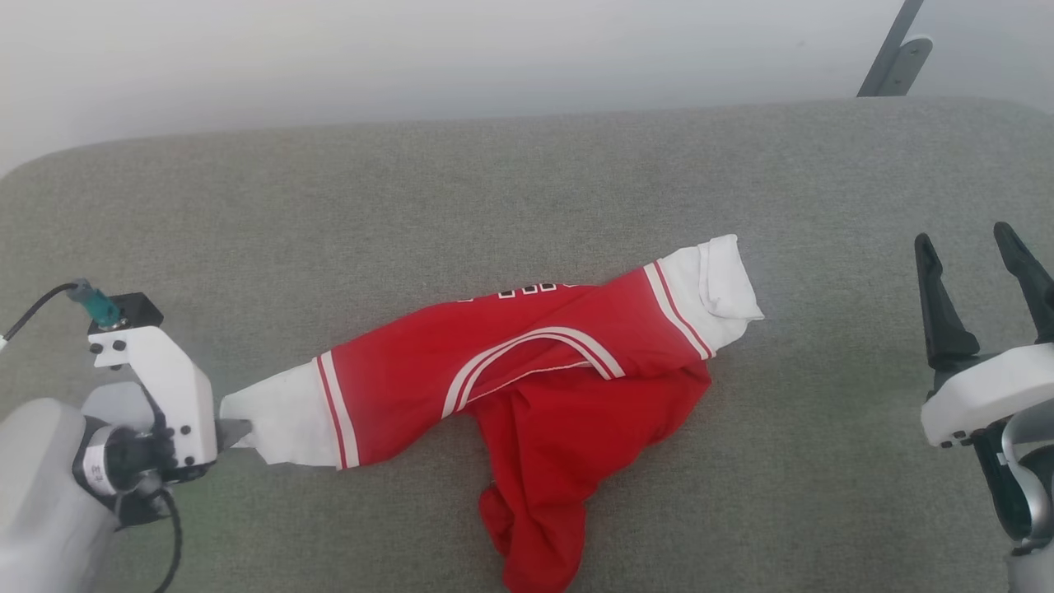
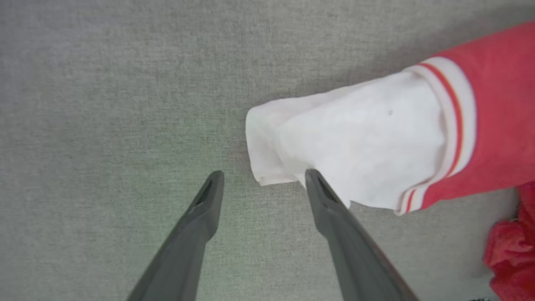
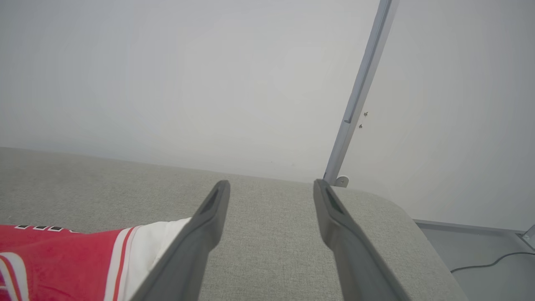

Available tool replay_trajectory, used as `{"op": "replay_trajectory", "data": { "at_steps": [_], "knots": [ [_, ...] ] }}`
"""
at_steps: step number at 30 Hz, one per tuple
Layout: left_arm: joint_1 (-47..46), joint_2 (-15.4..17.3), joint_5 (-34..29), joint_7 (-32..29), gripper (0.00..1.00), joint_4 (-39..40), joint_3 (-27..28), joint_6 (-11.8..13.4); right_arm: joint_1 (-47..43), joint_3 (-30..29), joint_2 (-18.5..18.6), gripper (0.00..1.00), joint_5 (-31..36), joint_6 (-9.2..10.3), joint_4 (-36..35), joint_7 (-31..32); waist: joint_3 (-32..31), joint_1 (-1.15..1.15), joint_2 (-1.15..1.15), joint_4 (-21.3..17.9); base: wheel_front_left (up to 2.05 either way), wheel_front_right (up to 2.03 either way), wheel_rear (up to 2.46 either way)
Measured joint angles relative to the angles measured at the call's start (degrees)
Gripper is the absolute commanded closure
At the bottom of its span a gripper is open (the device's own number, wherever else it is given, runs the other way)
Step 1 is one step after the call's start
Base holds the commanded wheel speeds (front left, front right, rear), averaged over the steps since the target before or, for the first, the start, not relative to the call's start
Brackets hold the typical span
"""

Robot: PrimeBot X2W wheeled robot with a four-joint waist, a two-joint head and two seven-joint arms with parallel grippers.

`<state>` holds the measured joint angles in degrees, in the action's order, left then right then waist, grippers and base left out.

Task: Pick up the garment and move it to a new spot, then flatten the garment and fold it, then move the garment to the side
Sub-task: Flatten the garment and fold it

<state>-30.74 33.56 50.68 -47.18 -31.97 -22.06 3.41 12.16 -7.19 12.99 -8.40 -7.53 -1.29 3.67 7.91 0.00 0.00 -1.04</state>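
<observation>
1. The garment (image 1: 527, 354) lies mid-table (image 1: 527, 165), drawn out long with its two white ends apart and a red bunch trailing toward the robot; that shape suits the flattening step, I judge; no fold is made yet.
2. The left pincer (image 1: 239, 432) sits at the garment's left white end, jaws spread wide and gripping nothing; one finger (image 2: 330, 205) meets the white corner, touching or merely overlapping, I cannot tell; probably placed to work that end.
3. The right pincer (image 1: 962, 235) hangs well right of the garment, jaws wide and empty; it probably stands clear until the garment's right white end needs pulling.
</observation>
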Motion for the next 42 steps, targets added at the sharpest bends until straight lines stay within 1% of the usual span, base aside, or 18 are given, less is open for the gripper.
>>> {"op": "replay_trajectory", "data": {
  "at_steps": [3,4,5,7,13,14,17,18,19,20,21,23,25,29,33,35,38,42],
  "knots": [
    [0.0,-1.4,2.21,-2.0,0.0,0.48,0.63,1.9,-0.15,0.03,-0.04,0.0,0.24,0.0,-0.29,0.34,-0.03,0.0,0.0,-0.04,0.0,0.0,0.0],
    [0.01,-1.68,2.21,-2.77,0.02,0.76,0.43,2.53,-0.15,0.0,0.0,0.0,0.24,0.0,-0.32,0.36,-0.02,0.0,0.0,-0.05,0.0,0.0,0.0],
    [0.01,-1.81,2.31,-3.55,0.07,0.96,0.38,3.31,-0.15,-0.03,0.11,0.0,0.23,0.0,-0.29,0.36,0.04,0.0,0.0,-0.05,0.0,0.0,0.0],
    [0.11,-1.94,2.53,-4.67,0.05,1.78,0.22,4.27,-0.12,0.01,0.3,0.0,0.19,0.0,-0.24,0.36,0.19,0.0,0.0,-0.11,0.0,0.0,0.0],
    [0.27,-2.6,1.79,-5.06,0.03,2.68,-0.71,6.02,0.14,0.19,0.2,0.0,0.19,0.0,-0.64,0.38,1.18,0.0,0.0,-0.41,0.0,0.0,0.0],
    [0.3,-3.02,1.77,-4.89,0.06,2.5,-0.91,6.1,0.16,0.26,0.1,0.0,0.24,0.0,-0.76,0.38,1.4,0.0,0.0,-0.49,0.0,0.0,0.0],
    [0.3,-3.83,1.27,-3.49,0.05,1.58,-1.41,6.42,0.43,0.3,0.1,0.0,0.21,0.0,-0.7,0.42,2.1,0.0,0.0,-0.63,0.0,0.0,0.0],
    [0.26,-4.22,1.38,-3.08,0.07,0.91,-1.11,6.42,0.75,0.46,0.1,0.0,0.16,0.0,-0.69,0.42,2.31,0.0,0.0,-0.72,0.0,0.0,0.0],
    [0.23,-4.7,1.72,-2.94,0.21,0.25,-0.91,6.42,1.06,0.68,0.13,0.0,0.13,0.0,-0.69,0.44,2.52,0.0,0.0,-0.82,0.0,0.0,0.0],
    [0.15,-4.88,1.75,-2.92,0.55,-0.21,-1.09,6.17,1.19,1.1,0.26,0.0,-0.12,0.0,-0.63,0.52,2.7,0.0,0.0,-0.91,0.0,0.0,0.0],
    [-0.1,-4.92,1.7,-2.87,1.0,-0.7,-1.24,5.83,1.25,1.4,0.41,0.0,-0.31,0.0,-0.43,0.89,2.87,0.0,0.0,-0.96,0.0,0.0,0.0],
    [-0.53,-5.03,1.68,-2.12,1.0,-1.81,-1.26,5.28,1.4,2.32,1.49,0.0,-1.08,0.01,0.0,1.62,3.16,0.0,0.0,-1.0,0.0,0.0,0.0],
    [-1.18,-5.45,1.65,-1.82,1.0,-2.46,-1.71,4.01,1.83,3.96,2.37,0.0,-2.77,0.0,0.56,3.25,3.35,0.0,0.0,-0.94,0.0,0.0,0.0],
    [-2.3,-6.26,1.53,-0.69,1.0,-3.56,-2.13,2.47,2.31,10.93,6.5,0.0,-9.39,0.03,1.33,10.63,3.76,0.0,0.0,-0.3,0.0,0.0,0.0],
    [-3.85,-7.16,1.38,-0.07,1.0,-4.67,-2.67,1.24,4.79,14.38,10.38,0.0,-15.74,0.03,2.12,17.66,4.55,0.0,0.0,0.67,0.0,0.0,0.0],
    [-4.24,-7.43,1.33,0.09,1.0,-4.9,-2.77,0.9,5.55,14.83,10.91,0.0,-17.29,0.03,2.72,19.28,4.81,0.0,0.0,0.96,0.0,0.0,0.0],
    [-5.66,-8.4,1.25,0.47,1.0,-5.59,-3.27,0.08,7.82,16.45,12.46,0.0,-20.34,0.03,5.24,23.75,5.6,0.0,0.0,2.0,0.0,0.0,0.0],
    [-7.43,-9.76,1.18,1.47,1.0,-6.32,-3.69,-1.05,11.18,18.17,13.65,0.0,-23.2,0.04,8.92,27.81,6.83,0.0,0.0,3.46,0.0,0.0,0.0]
  ]
}}
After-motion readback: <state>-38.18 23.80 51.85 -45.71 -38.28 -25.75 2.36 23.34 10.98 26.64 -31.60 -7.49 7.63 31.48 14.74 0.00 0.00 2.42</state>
